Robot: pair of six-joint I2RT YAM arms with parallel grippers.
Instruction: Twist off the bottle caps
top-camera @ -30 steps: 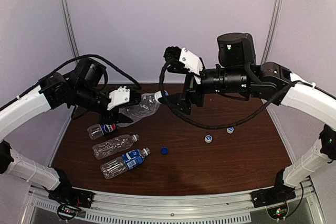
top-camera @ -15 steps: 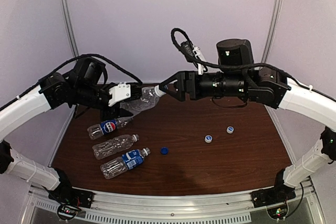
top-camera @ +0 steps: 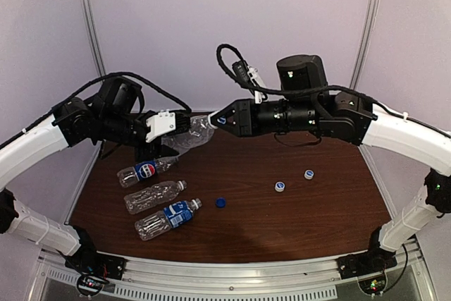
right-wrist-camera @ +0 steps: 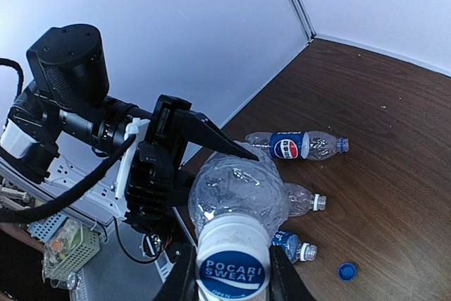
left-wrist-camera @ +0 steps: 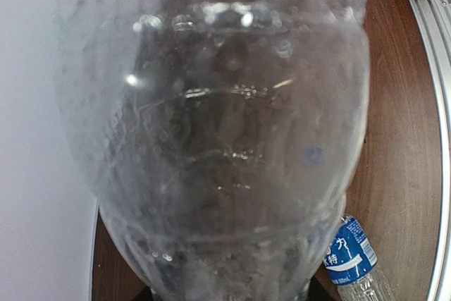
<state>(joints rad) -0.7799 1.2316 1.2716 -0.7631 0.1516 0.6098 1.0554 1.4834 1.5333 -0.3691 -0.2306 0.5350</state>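
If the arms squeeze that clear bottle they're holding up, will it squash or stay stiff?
Likely squashes: the bottle looks thin and crinkled. It seems empty, so probably light. The left gripper holds its body, the right gripper its cap.

Three bottles [top-camera: 153, 196] lie left of three caps [top-camera: 280, 187].

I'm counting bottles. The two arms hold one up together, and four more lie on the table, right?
No, three lie there, not four, as the top view shows: Pepsi bottle, plain bottle, blue-label bottle. The left gripper and right gripper do hold the raised bottle together.
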